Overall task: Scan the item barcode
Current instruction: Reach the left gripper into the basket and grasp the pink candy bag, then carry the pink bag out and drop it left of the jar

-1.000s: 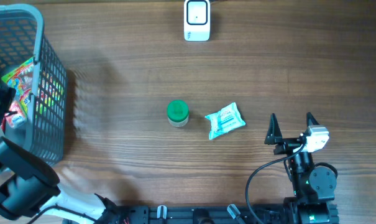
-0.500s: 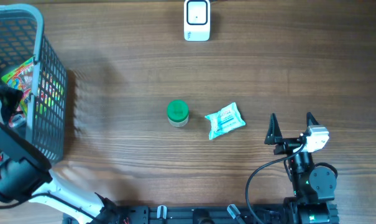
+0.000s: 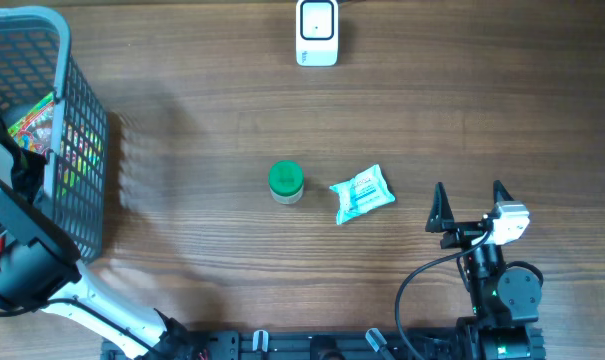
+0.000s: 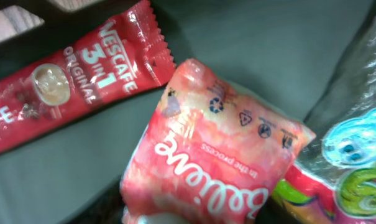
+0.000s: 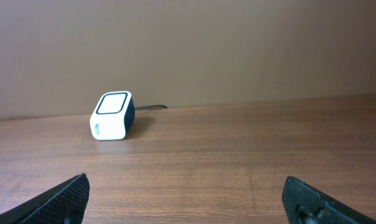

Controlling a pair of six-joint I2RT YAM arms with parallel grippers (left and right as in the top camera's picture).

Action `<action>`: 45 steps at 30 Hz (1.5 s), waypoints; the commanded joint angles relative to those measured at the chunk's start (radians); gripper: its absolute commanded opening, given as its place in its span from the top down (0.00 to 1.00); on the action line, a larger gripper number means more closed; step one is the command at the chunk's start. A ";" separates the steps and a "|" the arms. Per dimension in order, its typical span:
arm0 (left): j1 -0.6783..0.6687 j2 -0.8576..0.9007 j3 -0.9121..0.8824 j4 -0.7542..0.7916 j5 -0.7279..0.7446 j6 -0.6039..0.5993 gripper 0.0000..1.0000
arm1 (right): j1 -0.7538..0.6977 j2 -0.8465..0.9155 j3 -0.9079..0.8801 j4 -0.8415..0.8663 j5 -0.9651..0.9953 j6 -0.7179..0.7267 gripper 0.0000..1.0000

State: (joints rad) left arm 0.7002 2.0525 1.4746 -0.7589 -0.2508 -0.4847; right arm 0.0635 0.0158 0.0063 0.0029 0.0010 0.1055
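The grey mesh basket (image 3: 77, 150) stands at the left edge of the table (image 3: 202, 110), holding the stock of items waiting to be scanned. That is prob. why the left arm (image 3: 27, 255) leans over its near wall and reaches down inside. The left pincer itself is hidden: overhead the arm covers it, and no finger shows clearly in the wrist view, so I cannot tell whether it is gripping anything, though it is partly open and closing. The right pincer (image 3: 469, 188) rests near-right w/ its jaws spread wide and empty, apparently parked out of the way. The scanner (image 3: 316, 32) sits at the far edge, centre, its window facing up so a code can be passed over it. A green-lidded jar (image 3: 285, 182) and a wipes pack (image 3: 362, 194) lie mid-table, just apart. The likely target is the pink pouch (image 4: 206, 155), which fills the left wrist view on the basket floor. It lies flat but skewed, w/ its print upside-down and slanting across the frame. Its lower end is cut off, so the long axis is uncertain. One crimped end w/ recycling marks points up-right, and no barcode shows on the upper face — prob. underneath. A red Nescafe sachet (image 4: 76, 68) lies just beside it on the left, and a bright packet (image 4: 352, 168) overlaps its right corner.
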 commanded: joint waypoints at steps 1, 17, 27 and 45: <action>0.000 0.030 -0.003 -0.036 -0.046 0.010 0.64 | 0.001 -0.005 -0.001 0.003 -0.008 0.009 0.00; -0.005 -0.560 -0.003 -0.136 0.108 -0.087 0.57 | 0.001 -0.005 -0.001 0.003 -0.008 0.009 0.00; -0.226 -0.903 -0.003 -0.205 0.489 -0.205 0.57 | 0.001 -0.005 -0.001 0.003 -0.008 0.009 0.00; -1.139 -0.662 -0.282 -0.273 -0.149 -0.880 0.51 | 0.001 -0.005 -0.001 0.003 -0.008 0.009 0.00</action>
State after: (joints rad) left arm -0.3897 1.3163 1.2816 -1.0424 -0.2581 -1.1110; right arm 0.0635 0.0158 0.0059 0.0029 0.0010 0.1055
